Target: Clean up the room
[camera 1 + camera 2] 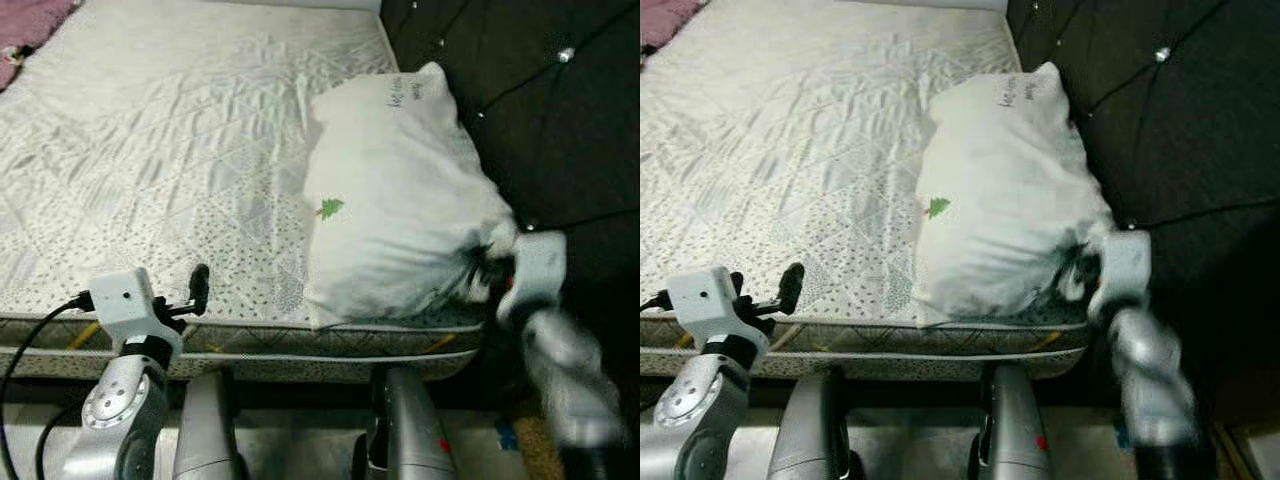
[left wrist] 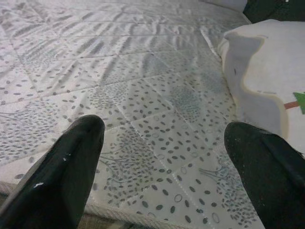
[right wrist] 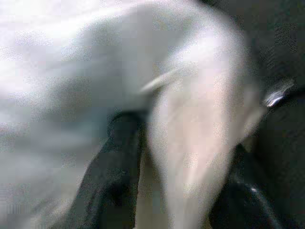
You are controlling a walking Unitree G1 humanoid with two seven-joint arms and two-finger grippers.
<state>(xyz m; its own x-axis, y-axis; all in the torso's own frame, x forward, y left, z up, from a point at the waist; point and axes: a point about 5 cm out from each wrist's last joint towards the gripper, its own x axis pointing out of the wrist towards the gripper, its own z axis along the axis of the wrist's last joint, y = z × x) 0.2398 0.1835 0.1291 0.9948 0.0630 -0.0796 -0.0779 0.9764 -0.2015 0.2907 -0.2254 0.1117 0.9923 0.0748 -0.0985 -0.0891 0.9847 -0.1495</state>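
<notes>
Where the white pillow [image 1: 400, 190] lay along the right side of the mattress [image 1: 150, 150], ran its long axis from near to far, pressed close against the dark tufted headboard [image 1: 560, 120] on its right. Carried a small green tree print [image 1: 330, 208] on its left face and faint writing near the far corner. Overhung the near edge of the mattress slightly at its near end.

Met the right gripper [image 1: 485, 268] at the pillow's near right corner, where the cloth looked bunched and drawn together. Showed, in the blurred right wrist view, two black fingers [image 3: 119, 157] set either side of a ridge of white fabric; judged clenched on that corner of the pillow, though too smeared to read how firm the pinch was. Put the bulk of the pillow to the left of and farther off than that claw, so any pull or lift would act from one end of the long axis and probably let the far end drag or swing.

Hovered the left gripper [image 2: 164, 129] low over the near edge of the mattress, fingers spread wide and released, holding nothing. Sat well to the left of the pillow, with bare quilted ticking between. Made the right arm plainly the nearer one. Lay a pink cloth [image 1: 30, 30] at the far left corner, well apart from both claws.
</notes>
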